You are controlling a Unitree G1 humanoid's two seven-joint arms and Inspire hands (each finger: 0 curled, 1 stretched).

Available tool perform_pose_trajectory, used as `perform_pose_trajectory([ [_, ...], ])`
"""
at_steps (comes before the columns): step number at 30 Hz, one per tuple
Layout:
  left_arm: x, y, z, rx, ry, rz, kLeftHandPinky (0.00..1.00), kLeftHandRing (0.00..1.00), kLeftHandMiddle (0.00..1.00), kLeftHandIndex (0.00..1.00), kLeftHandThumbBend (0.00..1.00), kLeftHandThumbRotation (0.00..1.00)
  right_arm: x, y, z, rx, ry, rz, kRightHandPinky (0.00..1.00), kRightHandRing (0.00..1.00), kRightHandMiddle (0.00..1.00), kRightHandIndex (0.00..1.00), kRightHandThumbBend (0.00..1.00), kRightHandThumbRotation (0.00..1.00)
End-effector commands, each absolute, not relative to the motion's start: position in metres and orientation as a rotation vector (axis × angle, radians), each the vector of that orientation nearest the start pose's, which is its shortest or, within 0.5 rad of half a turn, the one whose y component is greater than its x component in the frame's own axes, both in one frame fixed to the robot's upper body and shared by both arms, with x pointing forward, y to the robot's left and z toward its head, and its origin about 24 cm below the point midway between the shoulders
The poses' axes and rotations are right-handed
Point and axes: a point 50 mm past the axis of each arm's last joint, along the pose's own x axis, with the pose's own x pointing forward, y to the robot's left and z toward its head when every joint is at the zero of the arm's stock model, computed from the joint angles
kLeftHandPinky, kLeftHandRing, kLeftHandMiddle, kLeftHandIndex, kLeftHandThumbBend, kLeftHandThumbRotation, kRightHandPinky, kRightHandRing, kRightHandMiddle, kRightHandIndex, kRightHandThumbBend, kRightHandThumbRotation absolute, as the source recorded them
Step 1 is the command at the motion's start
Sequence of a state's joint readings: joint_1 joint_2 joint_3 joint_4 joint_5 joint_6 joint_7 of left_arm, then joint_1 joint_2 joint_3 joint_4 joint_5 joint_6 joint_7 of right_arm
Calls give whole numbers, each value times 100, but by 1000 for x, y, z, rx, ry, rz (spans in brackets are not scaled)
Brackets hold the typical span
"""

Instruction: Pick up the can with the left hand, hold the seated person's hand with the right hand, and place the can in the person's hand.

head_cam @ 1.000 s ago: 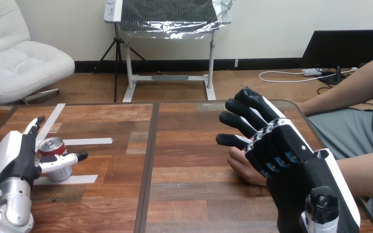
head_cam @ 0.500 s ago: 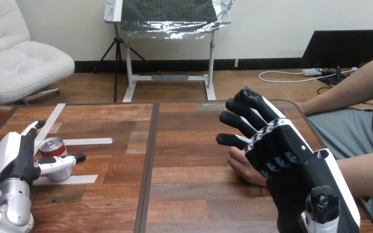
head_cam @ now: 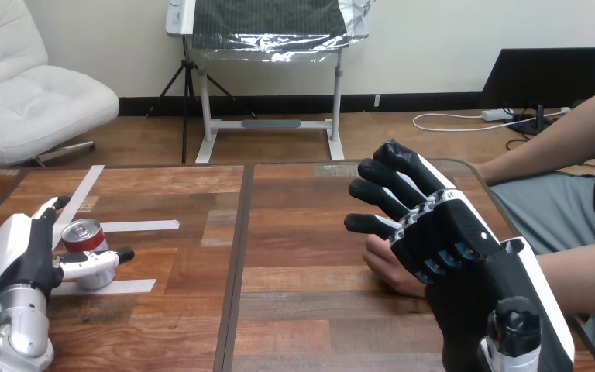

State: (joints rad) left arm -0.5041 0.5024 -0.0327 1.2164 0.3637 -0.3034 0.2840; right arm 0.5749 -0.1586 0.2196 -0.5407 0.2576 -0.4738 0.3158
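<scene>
The left hand (head_cam: 19,256), fingers relaxed, brackets the red can (head_cam: 84,232), while the right hand (head_cam: 441,232) spreads unclenched over the person's hand (head_cam: 387,267).

I count one can (head_cam: 85,233), standing at the near left of the desk (head_cam: 294,225). Three strips of white tape (head_cam: 141,225) lie around it: one on its far left, one just to its right, and one on its near side. I have two robot hands in view, the left hand (head_cam: 17,260) near left and the right hand (head_cam: 443,236) near right. One person's hand (head_cam: 387,267) shows, on the right. There is one desk.
</scene>
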Motion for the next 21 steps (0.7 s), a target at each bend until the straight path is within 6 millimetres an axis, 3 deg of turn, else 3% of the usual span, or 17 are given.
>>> perform_pose_trajectory([
  [1,318,300,23,842,248,284,84,93,92,89,94,27,137,-136,110,154,-520,370,77,86,88,89,100,89],
  [14,322,298,24,867,279,284,79,90,90,88,91,23,138,-137,111,150,-531,375,76,85,87,88,100,89],
  [21,324,298,24,862,302,277,81,92,91,88,90,23,138,-137,112,149,-531,379,76,85,87,88,100,88],
])
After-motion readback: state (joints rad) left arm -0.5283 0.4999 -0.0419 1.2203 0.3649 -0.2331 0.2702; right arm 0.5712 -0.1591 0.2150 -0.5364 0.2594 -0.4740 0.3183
